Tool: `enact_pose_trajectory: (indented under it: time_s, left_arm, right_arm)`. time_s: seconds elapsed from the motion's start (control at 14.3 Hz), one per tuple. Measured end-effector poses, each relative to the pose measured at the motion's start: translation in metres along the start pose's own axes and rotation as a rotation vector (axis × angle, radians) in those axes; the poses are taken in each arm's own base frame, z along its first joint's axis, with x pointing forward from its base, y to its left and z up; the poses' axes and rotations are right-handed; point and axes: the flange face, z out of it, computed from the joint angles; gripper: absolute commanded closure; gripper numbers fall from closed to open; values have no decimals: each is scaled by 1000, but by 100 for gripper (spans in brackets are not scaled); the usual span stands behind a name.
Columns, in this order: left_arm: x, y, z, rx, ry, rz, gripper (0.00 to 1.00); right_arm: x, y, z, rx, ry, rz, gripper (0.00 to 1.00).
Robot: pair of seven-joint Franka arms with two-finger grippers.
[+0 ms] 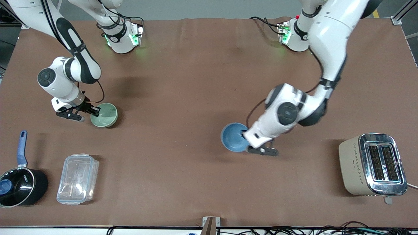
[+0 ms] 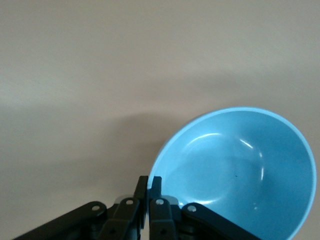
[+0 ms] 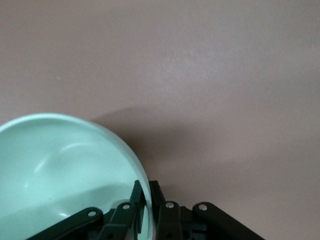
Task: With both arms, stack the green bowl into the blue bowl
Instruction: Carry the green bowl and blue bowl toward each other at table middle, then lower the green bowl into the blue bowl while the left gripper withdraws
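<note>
The pale green bowl [image 1: 105, 115] is toward the right arm's end of the table. My right gripper [image 1: 94, 112] is closing on its rim, with one finger inside and one outside, as the right wrist view shows [image 3: 148, 192] on the green bowl [image 3: 55, 165]. The sky-blue bowl [image 1: 232, 137] is near the table's middle, toward the left arm's end, and is tilted. My left gripper [image 1: 245, 135] is shut on its rim, as the left wrist view shows [image 2: 149, 184] on the blue bowl [image 2: 240, 175]. The two bowls are far apart. The blue bowl is held up off the table; I cannot tell whether the green bowl touches it.
A black saucepan with a blue handle [image 1: 19, 186] and a clear plastic box [image 1: 77, 179] stand nearer the front camera than the green bowl. A beige toaster [image 1: 374, 164] stands near the front edge at the left arm's end.
</note>
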Motion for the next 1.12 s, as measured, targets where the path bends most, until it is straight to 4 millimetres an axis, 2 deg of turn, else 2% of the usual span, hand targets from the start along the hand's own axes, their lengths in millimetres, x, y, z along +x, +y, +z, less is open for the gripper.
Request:
enact_pose_trajectory:
  time_s: [0.14, 0.21, 0.28, 0.42, 0.49, 0.56, 0.63, 0.77, 0.84, 0.98, 1.12]
  left_arm:
    - [-27, 59, 33, -9, -15, -27, 99]
    - [-37, 82, 50, -22, -11, -40, 98]
    - [-44, 96, 65, -34, -5, -48, 92]
    - [-46, 102, 86, -44, -7, -50, 63]
    - [-43, 99, 89, -42, -5, -55, 35]
    - [-39, 94, 89, -39, 0, -61, 1]
    - [-34, 91, 85, -39, 9, -66, 0]
    - [-20, 87, 66, -47, 45, -71, 0]
    - [-12, 85, 46, -47, 66, -76, 0]
    - [8, 69, -13, -19, 88, -103, 0]
    - [24, 40, -84, 17, 109, -143, 0]
  right_arm:
    - [11, -3, -18, -1, -35, -5, 100]
    - [20, -5, -34, -2, -55, -5, 100]
    - [31, -9, -54, 3, -63, -6, 100]
    - [47, -33, -94, 42, -76, -4, 100]
    - [52, -49, -111, 73, -92, 0, 100]
    - [56, -65, -125, 106, -110, 9, 100]
    - [59, -85, -137, 131, -123, 24, 100]
    - [58, -134, -154, 144, -121, 65, 100]
    - [53, -163, -162, 145, -116, 87, 100]
    - [37, -228, -178, 153, -104, 131, 100]
    - [18, -292, -191, 164, -99, 173, 100]
